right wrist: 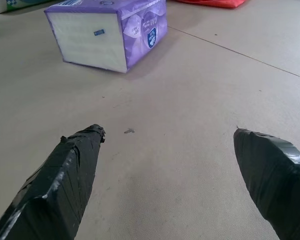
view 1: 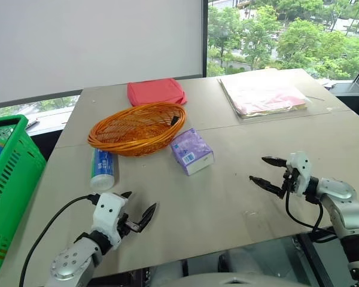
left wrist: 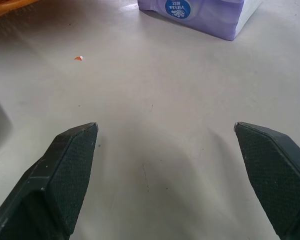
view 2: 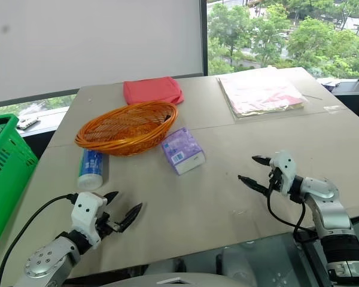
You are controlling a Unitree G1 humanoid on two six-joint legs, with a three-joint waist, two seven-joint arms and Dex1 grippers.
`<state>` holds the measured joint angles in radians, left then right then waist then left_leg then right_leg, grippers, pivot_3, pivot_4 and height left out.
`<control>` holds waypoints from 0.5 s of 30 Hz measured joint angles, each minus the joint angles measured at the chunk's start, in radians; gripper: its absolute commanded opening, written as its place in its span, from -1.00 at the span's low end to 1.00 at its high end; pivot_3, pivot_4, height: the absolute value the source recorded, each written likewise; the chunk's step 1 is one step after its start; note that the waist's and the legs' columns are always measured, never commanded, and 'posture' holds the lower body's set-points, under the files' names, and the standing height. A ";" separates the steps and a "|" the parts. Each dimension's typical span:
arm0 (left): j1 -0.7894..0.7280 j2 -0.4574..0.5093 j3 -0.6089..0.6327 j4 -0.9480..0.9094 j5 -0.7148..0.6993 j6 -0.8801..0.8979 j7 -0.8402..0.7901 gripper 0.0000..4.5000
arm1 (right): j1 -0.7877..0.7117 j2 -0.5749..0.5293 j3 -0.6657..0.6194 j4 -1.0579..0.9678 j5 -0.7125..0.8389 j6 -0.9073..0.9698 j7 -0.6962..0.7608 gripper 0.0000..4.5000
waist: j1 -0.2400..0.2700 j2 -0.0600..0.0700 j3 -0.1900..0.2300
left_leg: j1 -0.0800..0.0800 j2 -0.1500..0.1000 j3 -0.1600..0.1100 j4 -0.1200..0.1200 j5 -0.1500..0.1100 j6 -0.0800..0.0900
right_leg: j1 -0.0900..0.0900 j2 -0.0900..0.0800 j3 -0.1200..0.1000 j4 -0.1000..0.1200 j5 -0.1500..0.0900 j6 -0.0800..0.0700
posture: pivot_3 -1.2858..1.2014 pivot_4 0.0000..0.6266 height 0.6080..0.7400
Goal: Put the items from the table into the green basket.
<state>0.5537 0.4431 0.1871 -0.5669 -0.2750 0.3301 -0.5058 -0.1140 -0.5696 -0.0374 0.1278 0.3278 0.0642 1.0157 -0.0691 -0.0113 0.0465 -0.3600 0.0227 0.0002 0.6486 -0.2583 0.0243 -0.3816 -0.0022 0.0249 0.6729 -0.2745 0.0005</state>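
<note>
A purple tissue pack lies near the middle of the beige table, just right of an orange wicker basket. A white bottle with a blue label lies on its side in front of that basket, toward the left. The green basket stands off the table's left edge. My left gripper hovers open over the near-left part of the table, below the bottle. My right gripper is open at the near right, pointing toward the tissue pack. Both hold nothing.
An orange wicker basket sits at centre left. A folded red cloth lies behind it. A stack of pink sheets rests at the far right. A seam crosses the tabletop.
</note>
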 measured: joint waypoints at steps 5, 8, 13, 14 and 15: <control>-0.001 -0.002 0.000 0.000 0.000 -0.010 0.000 0.99 | -0.003 0.000 0.000 0.007 0.000 0.000 0.007 1.00 | 0.000 0.000 0.000 | 0.000 0.000 0.000 0.000 0.000 0.000 | 0.000 0.000 0.000 0.000 0.000 0.000 | -0.03 -1.00 1.00; -0.001 -0.005 0.000 0.000 -0.002 -0.012 0.000 0.99 | -0.010 0.000 0.000 0.011 0.000 0.000 0.014 1.00 | 0.001 0.000 0.000 | 0.000 0.000 0.000 0.000 0.000 0.000 | 0.000 0.000 0.000 0.000 0.000 0.000 | -0.03 -1.00 1.00; 0.000 -0.011 0.000 0.000 -0.002 -0.013 0.003 0.99 | -0.023 0.000 0.000 0.013 -0.002 0.000 0.022 1.00 | 0.002 0.000 0.000 | 0.000 0.000 0.000 0.000 0.000 0.000 | 0.000 0.000 0.000 0.000 0.002 0.004 | -0.03 -1.00 1.00; 0.000 -0.012 0.000 0.000 -0.002 -0.013 0.004 0.99 | -0.023 0.000 0.000 0.014 -0.002 0.000 0.023 1.00 | 0.002 0.000 0.000 | 0.000 0.000 0.000 0.000 0.000 0.000 | 0.000 0.000 0.000 0.000 0.002 0.004 | -0.03 -1.00 1.00; 0.000 -0.013 0.000 0.000 -0.003 -0.013 0.005 0.99 | -0.024 0.000 0.000 0.017 -0.002 0.000 0.024 1.00 | 0.002 0.000 0.000 | 0.000 0.000 0.000 0.000 0.000 0.000 | 0.000 0.000 0.000 0.000 0.002 0.004 | -0.03 -1.00 1.00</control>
<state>0.5540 0.4297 0.1874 -0.5670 -0.2780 0.3173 -0.5005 -0.1375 -0.5696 -0.0373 0.1452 0.3254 0.0638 1.0401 -0.0671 -0.0113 0.0464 -0.3600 0.0226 0.0001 0.6486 -0.2583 0.0243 -0.3816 -0.0022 0.0247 0.6729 -0.2723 0.0042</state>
